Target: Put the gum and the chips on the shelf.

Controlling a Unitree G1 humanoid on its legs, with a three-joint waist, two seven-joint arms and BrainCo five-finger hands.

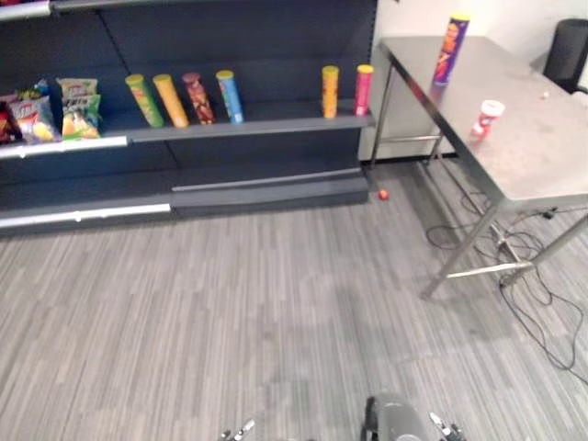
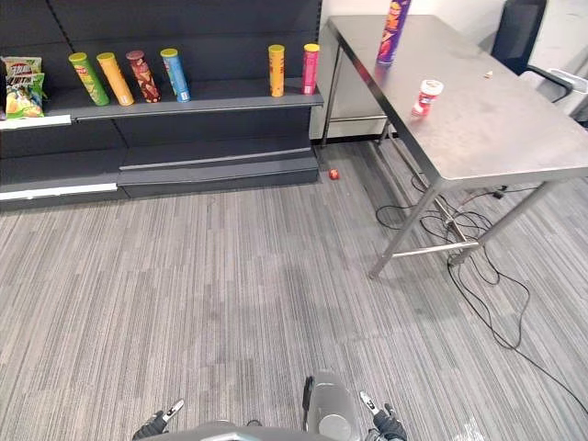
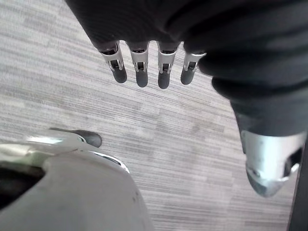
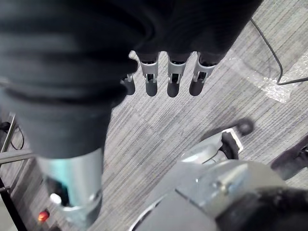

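Observation:
The chips are a tall purple can [image 1: 451, 48] standing upright at the far end of the steel table [image 1: 537, 152]. The gum is a small white and red tub [image 1: 487, 118] nearer the table's middle. The dark shelf [image 1: 285, 119] stands to the left of the table and holds several upright chip cans [image 1: 230, 96]. My left hand [image 3: 141, 65] hangs low over the carpet, fingers straight, with nothing in it. My right hand [image 4: 175, 74] hangs the same way, open and holding nothing. Both hands are far from the table and the shelf.
Snack bags [image 1: 78, 108] lie on the shelf's left section. A small red thing [image 1: 383, 195] lies on the floor by the shelf's right end. Loose cables [image 1: 537, 303] run under the table. A black chair [image 1: 568, 50] stands behind it. Grey carpet stretches between me and the shelf.

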